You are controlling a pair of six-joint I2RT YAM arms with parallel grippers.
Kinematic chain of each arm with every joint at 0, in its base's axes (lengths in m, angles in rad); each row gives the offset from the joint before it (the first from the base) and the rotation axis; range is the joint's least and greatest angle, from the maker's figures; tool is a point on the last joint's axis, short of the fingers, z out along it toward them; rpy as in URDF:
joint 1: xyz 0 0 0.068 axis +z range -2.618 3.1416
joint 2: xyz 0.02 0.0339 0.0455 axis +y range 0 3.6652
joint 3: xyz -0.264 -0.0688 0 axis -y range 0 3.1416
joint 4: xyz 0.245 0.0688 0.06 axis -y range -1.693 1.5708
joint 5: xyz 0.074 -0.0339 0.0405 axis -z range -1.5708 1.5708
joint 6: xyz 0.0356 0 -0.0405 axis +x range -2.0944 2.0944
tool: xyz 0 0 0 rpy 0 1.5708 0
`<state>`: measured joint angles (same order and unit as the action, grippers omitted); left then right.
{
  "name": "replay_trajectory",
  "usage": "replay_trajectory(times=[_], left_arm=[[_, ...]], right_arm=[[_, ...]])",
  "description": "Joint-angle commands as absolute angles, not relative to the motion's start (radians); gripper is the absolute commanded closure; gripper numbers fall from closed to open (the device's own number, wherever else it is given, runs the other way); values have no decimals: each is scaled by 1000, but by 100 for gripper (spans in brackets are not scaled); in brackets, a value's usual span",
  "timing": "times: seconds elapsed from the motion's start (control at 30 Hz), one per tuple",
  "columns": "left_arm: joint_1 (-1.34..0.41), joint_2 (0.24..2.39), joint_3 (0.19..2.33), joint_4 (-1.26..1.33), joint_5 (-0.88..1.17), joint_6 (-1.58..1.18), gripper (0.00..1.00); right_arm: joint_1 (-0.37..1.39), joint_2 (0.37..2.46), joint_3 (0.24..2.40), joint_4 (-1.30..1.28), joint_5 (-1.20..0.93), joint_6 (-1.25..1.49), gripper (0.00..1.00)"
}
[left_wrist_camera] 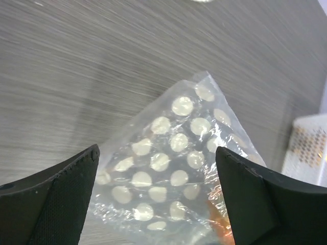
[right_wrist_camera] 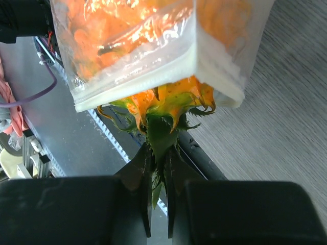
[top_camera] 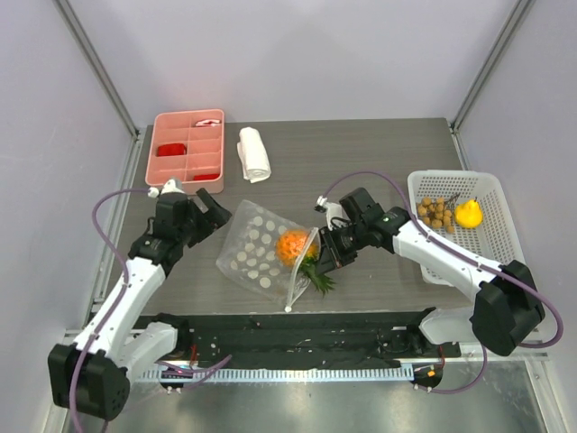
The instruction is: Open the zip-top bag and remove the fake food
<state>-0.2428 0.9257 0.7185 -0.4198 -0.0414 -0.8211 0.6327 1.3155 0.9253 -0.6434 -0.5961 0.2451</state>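
Note:
The clear zip-top bag, printed with white dots, lies mid-table with its white zip edge open to the right. The orange spiky fruit sits half out of the bag's mouth. My right gripper is shut on the fruit's green leaves, with the fruit's base just out of the bag's mouth. My left gripper is open over the bag's far left corner, its fingers still short of the bag. The yellow pear and brown balls lie in the white basket.
A pink compartment tray with red items stands at the back left. A rolled white towel lies beside it. The white basket stands at the right edge. A black rail runs along the near edge.

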Motion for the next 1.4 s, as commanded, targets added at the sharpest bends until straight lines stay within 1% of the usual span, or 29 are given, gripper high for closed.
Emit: replay_trajectory(times=[0.0, 0.03, 0.07, 0.23, 0.3, 0.4, 0.53, 0.63, 0.73, 0.77, 0.83, 0.93, 0.97, 1.0, 1.03, 1.07, 1.23, 1.37], left_arm=[[-178, 1092, 752, -252, 334, -822, 4], [-176, 1135, 764, -229, 356, -828, 1], [-176, 1172, 805, -201, 389, -840, 0], [-181, 1403, 957, -224, 405, -813, 0], [-192, 1430, 994, -219, 396, -786, 0], [-202, 1451, 996, -187, 380, -775, 0], [-209, 1520, 1019, -215, 348, -749, 0], [-215, 1565, 1028, -209, 347, -749, 3], [-222, 1598, 1028, -189, 341, -764, 14], [-222, 1600, 1023, -181, 339, -770, 25], [-222, 1591, 1012, -164, 325, -788, 40], [-222, 1568, 1025, -198, 250, -785, 60], [-221, 1560, 1041, -246, 191, -776, 71], [-221, 1552, 1048, -262, 154, -770, 80], [-219, 1542, 1063, -285, 125, -767, 98], [-215, 1539, 1068, -325, 108, -759, 100], [-178, 1506, 1057, -408, 8, -759, 100], [-129, 1445, 1043, -495, -132, -767, 100]], right_arm=[[627, 1308, 939, -603, -637, 224, 99], [629, 1312, 930, -603, -635, 222, 99], [627, 1312, 927, -601, -629, 221, 99], [629, 1302, 934, -600, -618, 218, 99], [627, 1307, 943, -598, -617, 216, 99], [627, 1318, 951, -597, -618, 215, 99], [627, 1328, 950, -588, -624, 215, 99], [627, 1327, 945, -588, -624, 215, 99], [627, 1319, 936, -586, -623, 221, 99], [627, 1318, 934, -584, -620, 222, 99], [627, 1309, 925, -584, -618, 225, 99], [627, 1293, 914, -584, -606, 235, 99], [627, 1292, 913, -584, -603, 238, 99], [627, 1289, 913, -584, -597, 238, 99], [627, 1286, 914, -584, -592, 247, 99], [626, 1285, 914, -584, -591, 250, 99], [627, 1279, 908, -581, -560, 265, 99], [618, 1250, 876, -587, -515, 288, 99]])
